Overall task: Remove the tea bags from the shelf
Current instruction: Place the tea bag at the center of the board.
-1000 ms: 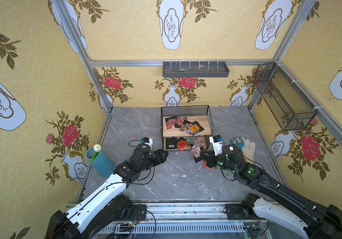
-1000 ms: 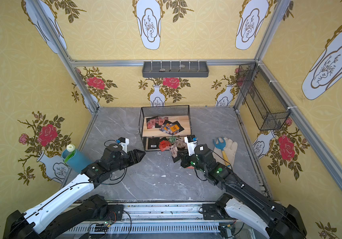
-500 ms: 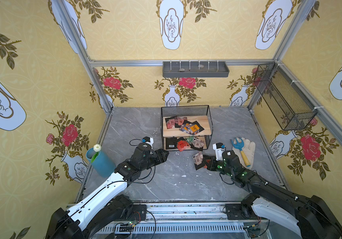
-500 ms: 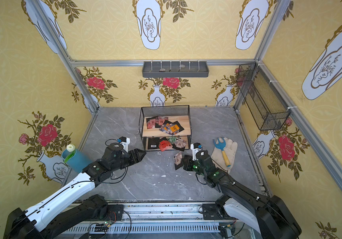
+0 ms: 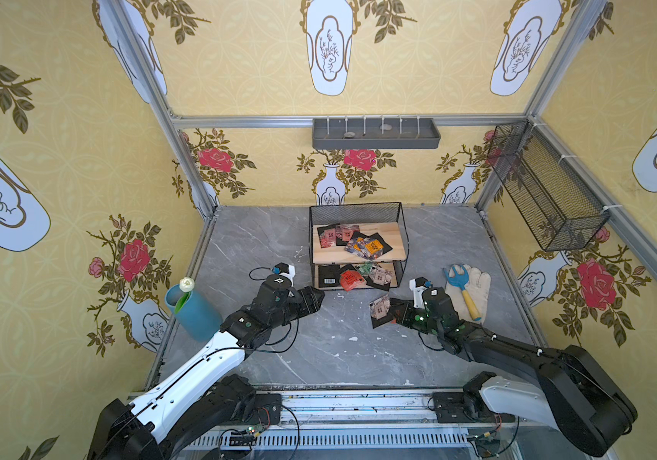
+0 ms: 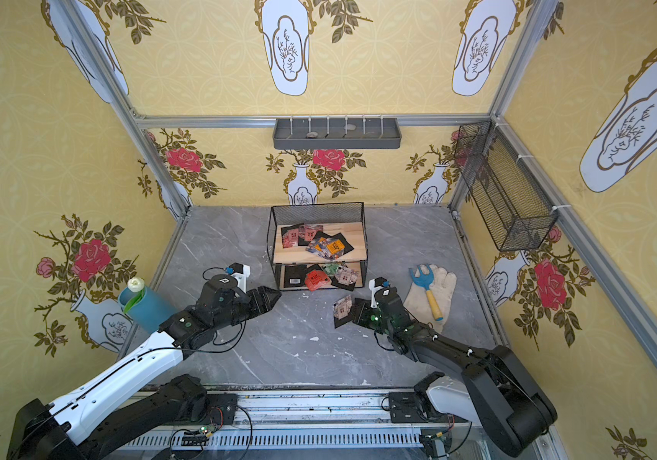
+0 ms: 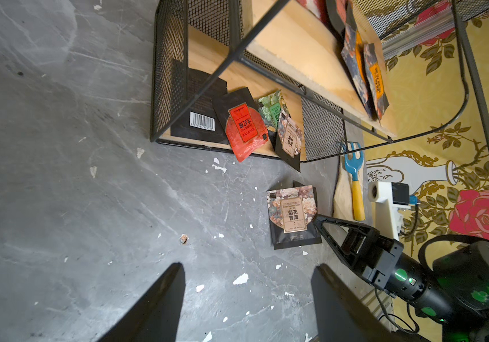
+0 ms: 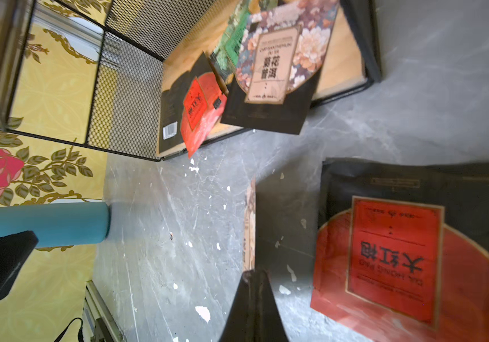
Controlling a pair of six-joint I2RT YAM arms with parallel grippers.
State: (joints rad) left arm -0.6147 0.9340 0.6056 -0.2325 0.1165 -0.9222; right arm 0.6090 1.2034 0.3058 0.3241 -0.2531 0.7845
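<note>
- my right gripper (image 5: 393, 311) drew back from the shelf (image 5: 395, 239), clenched on a beige tea bag (image 5: 380, 308).
- my left gripper (image 5: 320, 297) stayed released; many tea bags (image 5: 362, 243) remained ahead.

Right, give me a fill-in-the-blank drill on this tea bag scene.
The right hand is shut on a floral tea bag; the left hand is ____.
The garden fork lies on a ____.
The barcode sachet lies on the shelf's ____ board.
Missing: open; glove; lower.
</note>
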